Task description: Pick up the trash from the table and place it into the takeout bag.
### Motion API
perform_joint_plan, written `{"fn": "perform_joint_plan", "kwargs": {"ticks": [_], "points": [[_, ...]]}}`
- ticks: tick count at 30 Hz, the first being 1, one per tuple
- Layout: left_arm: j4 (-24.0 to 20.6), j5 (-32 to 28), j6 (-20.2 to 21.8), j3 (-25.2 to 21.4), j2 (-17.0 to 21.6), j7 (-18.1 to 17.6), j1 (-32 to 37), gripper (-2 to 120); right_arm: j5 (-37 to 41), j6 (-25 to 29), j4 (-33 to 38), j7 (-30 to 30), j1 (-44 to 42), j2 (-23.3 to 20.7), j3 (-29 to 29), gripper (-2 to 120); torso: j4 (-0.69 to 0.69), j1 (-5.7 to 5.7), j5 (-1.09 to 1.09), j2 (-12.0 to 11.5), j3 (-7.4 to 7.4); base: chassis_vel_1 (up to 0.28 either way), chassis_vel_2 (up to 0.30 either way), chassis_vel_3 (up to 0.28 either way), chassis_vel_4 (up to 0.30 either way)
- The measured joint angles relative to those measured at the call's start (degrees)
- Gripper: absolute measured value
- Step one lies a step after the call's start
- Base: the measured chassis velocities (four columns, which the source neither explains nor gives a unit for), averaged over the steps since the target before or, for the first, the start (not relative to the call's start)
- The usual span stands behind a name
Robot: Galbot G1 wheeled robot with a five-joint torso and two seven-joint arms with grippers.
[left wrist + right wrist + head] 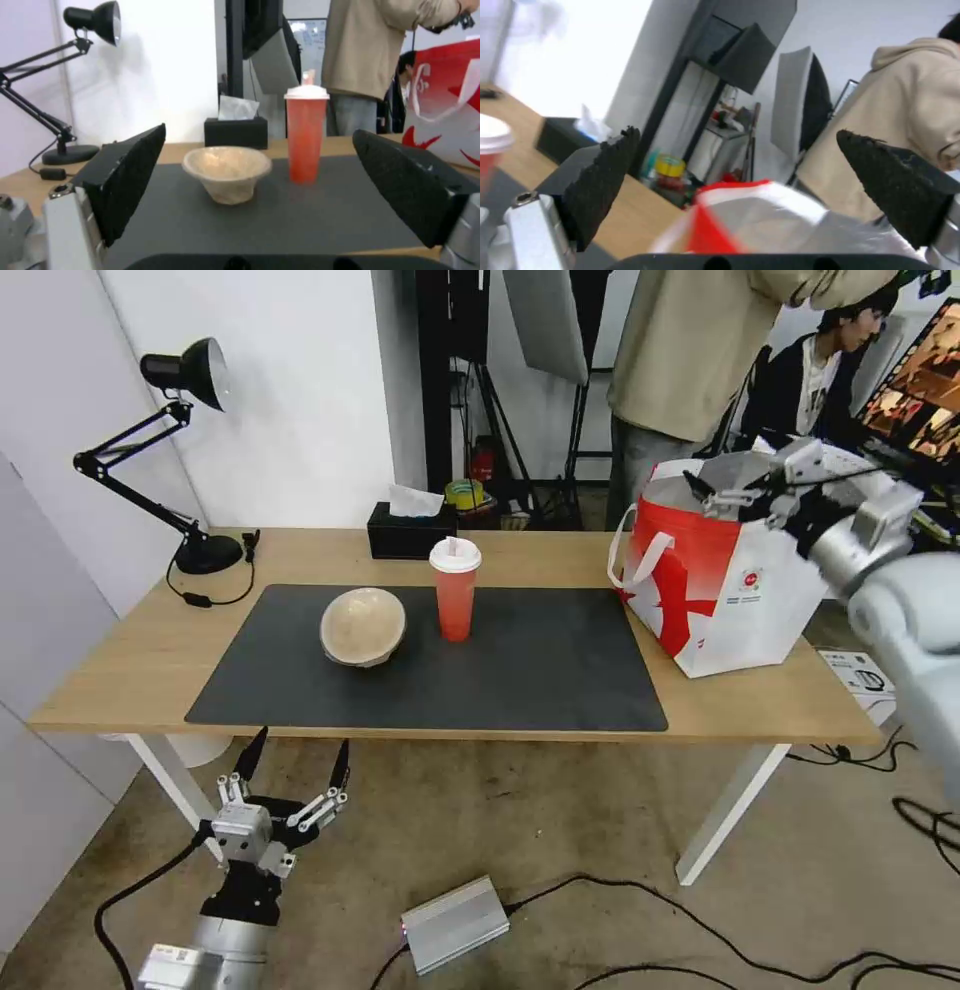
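Note:
On the dark mat of the table (120,670) stand two pieces of trash: a beige bowl (362,627) and, just to its right, an upright red cup (455,590) with a white lid. The takeout bag (720,570) stands open at the table's right end. My right gripper (725,492) hovers open over the bag's mouth with nothing between its fingers; in the right wrist view the gripper (737,132) has the bag's foil lining (760,210) below it. My left gripper (295,760) hangs open in front of the table's front edge, higher than the tabletop. The left wrist view looks between the left gripper's (259,132) fingers at the bowl (227,170) and cup (305,135).
A black tissue box (405,532) sits at the table's back edge behind the cup. A black desk lamp (190,370) stands at the back left corner. On the floor lie a silver box (455,922) and several cables (760,940).

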Motion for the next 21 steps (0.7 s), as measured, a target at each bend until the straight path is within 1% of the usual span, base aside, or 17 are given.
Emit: {"fn": "perform_joint_plan", "kwargs": {"ticks": [1, 3, 9, 13, 14, 17, 18, 21], "points": [[-0.02, 0.42, 0.04, 0.06, -0.19, -0.1, -0.42, 100, 0.0, 0.58, 1.65, 0.77, -2.65, 0.68, 0.83, 100, 0.0, 0.0, 0.01, 0.0, 0.0, 0.0, 0.0, 0.0, 0.0], [0.09, 1.11, 0.04, 0.14, -0.58, -0.12, -1.0, 100, 0.0, 0.98, 3.44, 1.62, -5.22, 1.56, 1.72, 100, -0.01, 0.0, 0.01, 0.0, 0.0, 0.0, 0.0, 0.0, 0.0], [0.4, 2.46, 0.04, 1.01, -1.59, -0.45, -1.67, 100, -0.21, 1.73, 6.36, 3.35, -9.15, 3.62, 2.75, 100, 0.0, 0.0, 0.0, 0.0, 0.0, 0.0, 0.0, 0.0, 0.0], [0.33, 3.6, 0.03, 1.93, -1.98, -0.85, -2.0, 100, -2.2, 2.45, 10.18, 5.56, -14.21, 6.91, 4.53, 100, 0.0, 0.0, 0.0, 0.0, 0.0, 0.0, 0.0, 0.0, 0.0], [0.33, 3.6, 0.03, 1.93, -1.98, -0.85, -2.0, 100, -2.2, 2.45, 10.18, 5.56, -14.21, 6.91, 4.53, 100, 0.0, 0.0, 0.0, 0.0, 0.0, 0.0, 0.0, 0.0, 0.0], [0.46, 3.64, -0.02, 1.56, -1.8, -0.8, -3.14, 100, -5.64, 4.21, 12.25, 6.69, -19.95, 11.1, 6.32, 100, 0.0, 0.0, 0.01, 0.0, -0.01, 0.0, 0.0, 0.0, 0.0], [0.46, 3.64, -0.02, 1.56, -1.8, -0.8, -3.14, 100, -5.64, 4.21, 12.25, 6.69, -19.95, 11.1, 6.32, 100, 0.0, 0.0, 0.01, 0.0, -0.01, 0.0, 0.0, 0.0, 0.0], [0.95, 3.63, -0.02, 1.52, -1.72, -0.79, -4.18, 100, -8.68, 6.55, 13.26, 7.14, -24.52, 14.71, 7.25, 100, -0.01, 0.0, 0.01, 0.0, 0.0, 0.0, 0.0, 0.0, 0.0]]}}
